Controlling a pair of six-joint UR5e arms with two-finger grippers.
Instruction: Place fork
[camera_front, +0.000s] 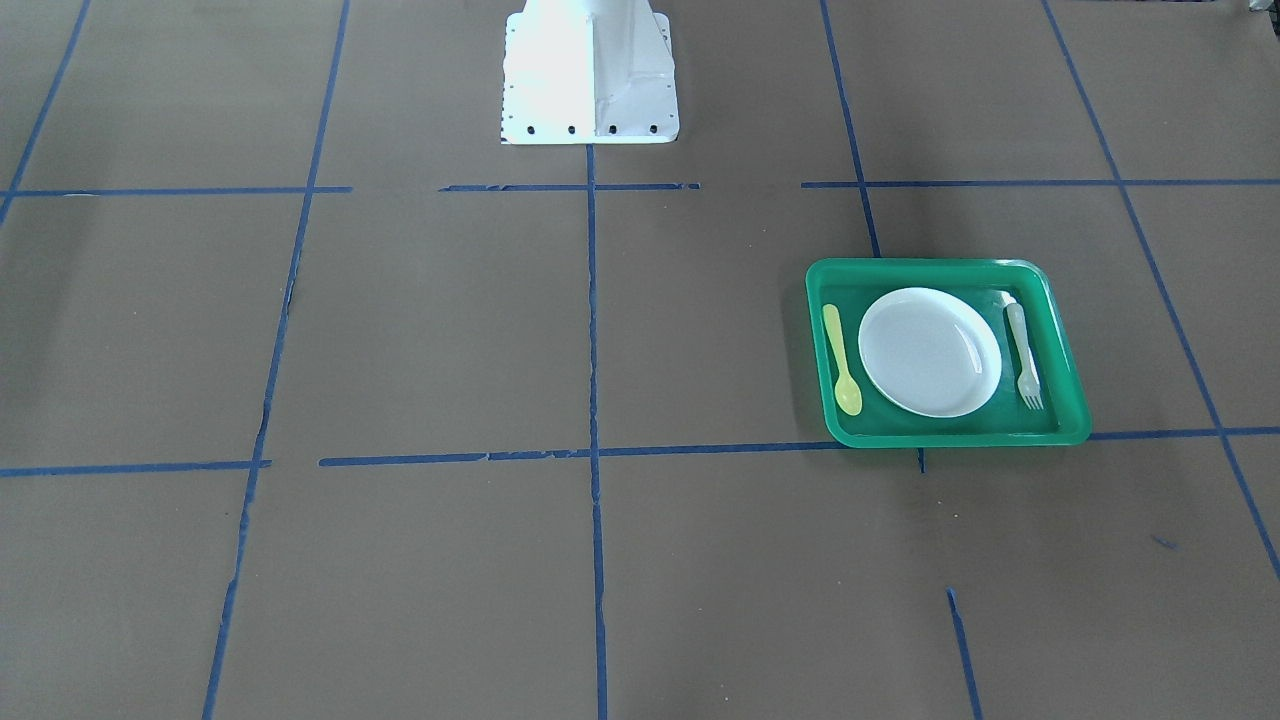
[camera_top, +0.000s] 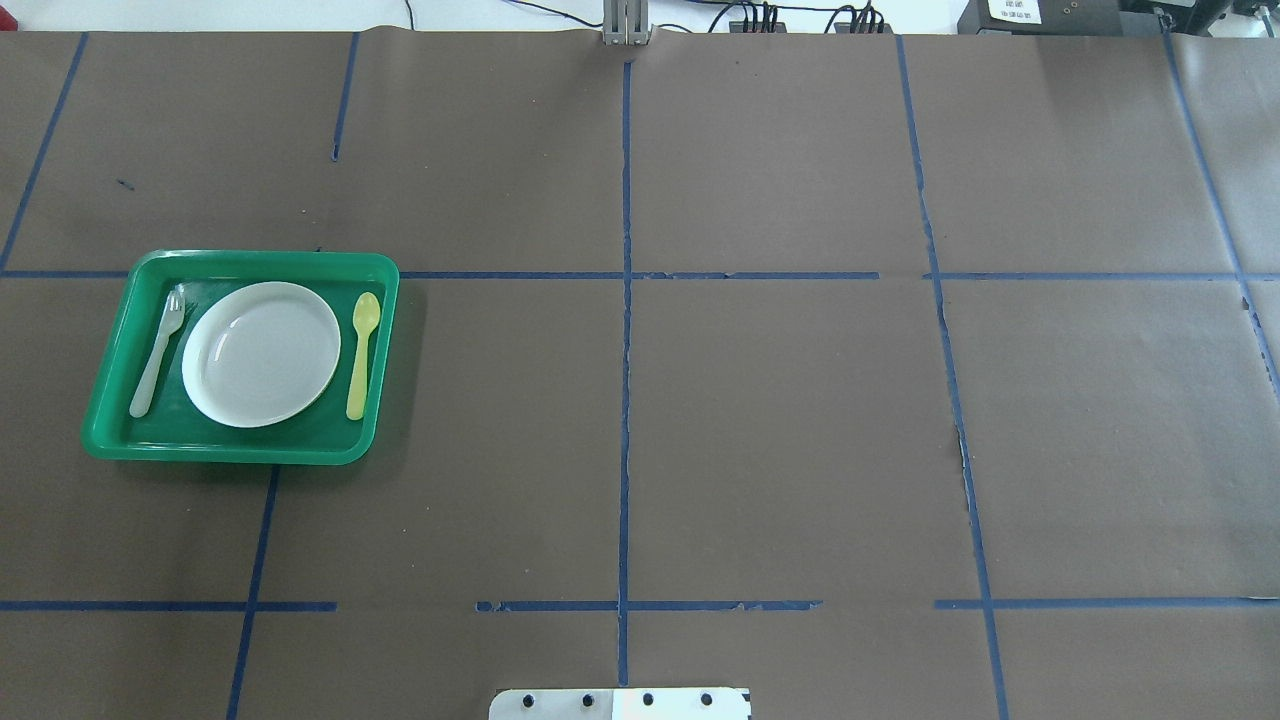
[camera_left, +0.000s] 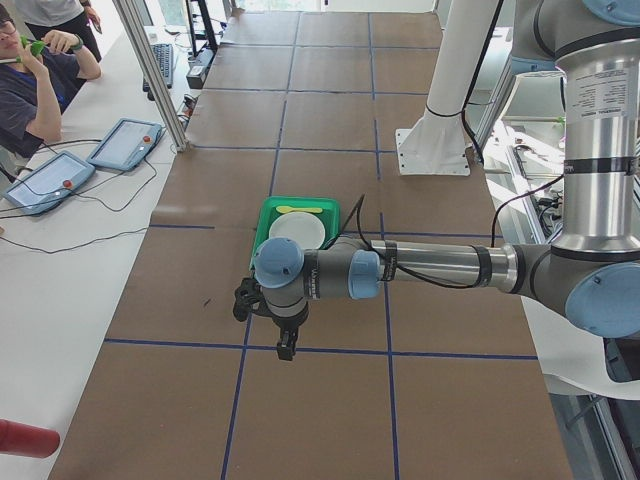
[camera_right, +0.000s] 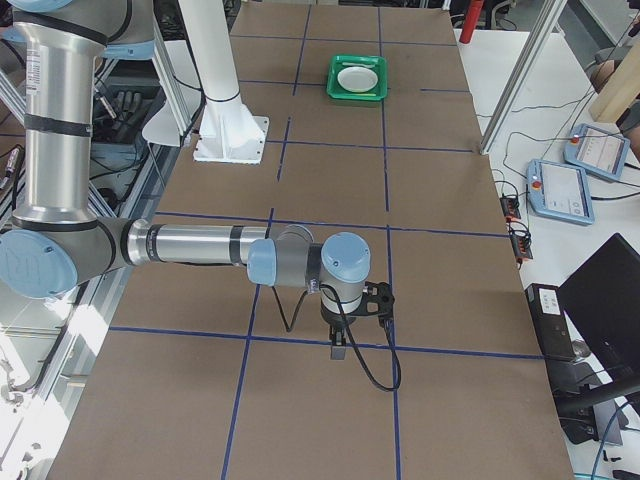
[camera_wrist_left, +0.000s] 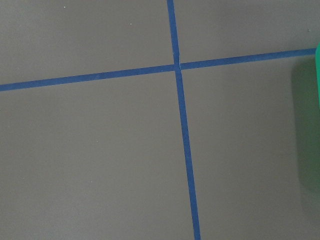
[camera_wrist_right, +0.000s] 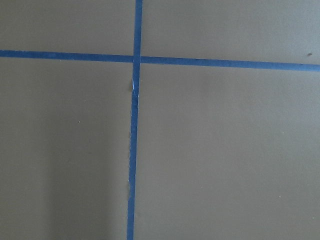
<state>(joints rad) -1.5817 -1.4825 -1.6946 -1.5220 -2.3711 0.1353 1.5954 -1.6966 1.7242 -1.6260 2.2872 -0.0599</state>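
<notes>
The pale whitish fork (camera_front: 1024, 352) lies in the green tray (camera_front: 940, 266), along its outer side beside the white plate (camera_front: 930, 352). In the overhead view the fork (camera_top: 158, 352) is left of the plate (camera_top: 262, 354) inside the tray (camera_top: 260, 257). My left gripper (camera_left: 286, 350) shows only in the exterior left view, hanging above the table short of the tray (camera_left: 262, 222); I cannot tell whether it is open or shut. My right gripper (camera_right: 337, 350) shows only in the exterior right view, far from the tray (camera_right: 358, 98); I cannot tell its state either.
A yellow spoon (camera_front: 841, 358) lies in the tray on the plate's other side, also in the overhead view (camera_top: 361, 352). The brown table carries blue tape lines (camera_top: 626, 300). The white robot base (camera_front: 590, 70) stands at the table's edge. The tray's edge (camera_wrist_left: 312, 125) shows in the left wrist view.
</notes>
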